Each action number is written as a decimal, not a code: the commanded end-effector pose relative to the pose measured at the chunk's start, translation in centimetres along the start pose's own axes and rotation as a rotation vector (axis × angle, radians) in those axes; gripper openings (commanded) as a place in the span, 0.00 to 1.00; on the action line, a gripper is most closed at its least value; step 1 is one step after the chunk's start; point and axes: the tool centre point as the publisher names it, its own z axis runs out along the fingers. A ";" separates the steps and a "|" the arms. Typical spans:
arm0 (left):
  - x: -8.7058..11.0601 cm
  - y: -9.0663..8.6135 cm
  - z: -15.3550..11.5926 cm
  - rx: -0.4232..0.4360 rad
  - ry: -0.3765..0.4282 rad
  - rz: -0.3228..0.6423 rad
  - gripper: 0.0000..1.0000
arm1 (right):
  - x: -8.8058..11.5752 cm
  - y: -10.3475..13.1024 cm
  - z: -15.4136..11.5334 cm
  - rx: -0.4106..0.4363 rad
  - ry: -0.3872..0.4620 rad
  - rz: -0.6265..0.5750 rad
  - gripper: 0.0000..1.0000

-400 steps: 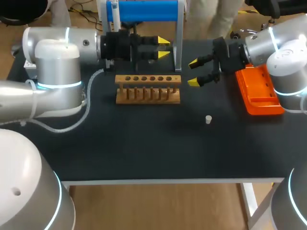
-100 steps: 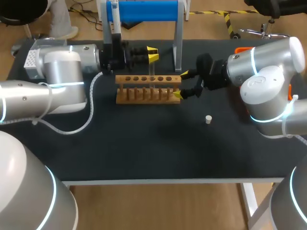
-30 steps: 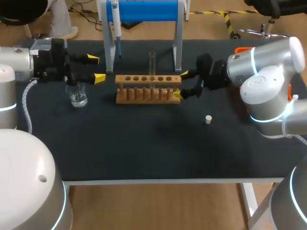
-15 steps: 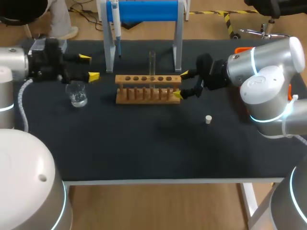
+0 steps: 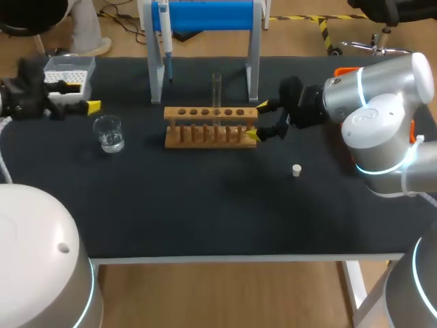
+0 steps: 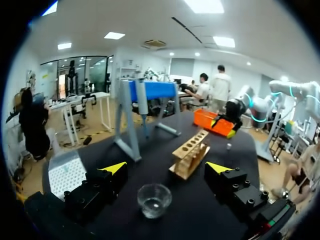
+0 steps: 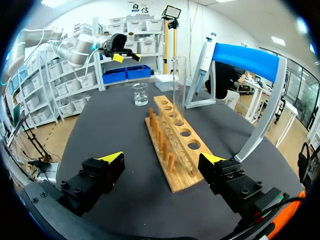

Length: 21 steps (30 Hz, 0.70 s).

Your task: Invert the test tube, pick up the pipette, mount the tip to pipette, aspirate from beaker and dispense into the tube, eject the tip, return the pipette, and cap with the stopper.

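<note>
A clear test tube [image 5: 216,90] stands upright in the wooden rack [image 5: 210,127], mouth up. My right gripper [image 5: 257,119] is open at the rack's right end, with the rack end [image 7: 172,145] between its spread fingers and the tube [image 7: 177,85] further ahead. My left gripper [image 5: 83,96] is open at the far left, empty, behind the glass beaker [image 5: 109,132]. The beaker [image 6: 154,200] sits just ahead of and below its fingers. The pipette [image 5: 166,37] hangs on the blue stand. A white tip box [image 5: 68,70] lies by the left gripper. The small white stopper [image 5: 296,170] lies right of the rack.
The blue stand's legs [image 5: 254,65] rise behind the rack. An orange tray [image 5: 345,70] lies at the back right, mostly hidden by my right arm. The front half of the dark table [image 5: 218,212] is bare.
My left arm has pulled back to the left, from beside the rack to the table's left edge past the beaker. The right arm, tube and rack have not moved.
</note>
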 end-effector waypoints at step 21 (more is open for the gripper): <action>-5.1 4.3 -5.1 -0.069 -0.577 -0.192 1.00 | 0.0 0.0 -0.1 0.001 0.002 0.000 1.00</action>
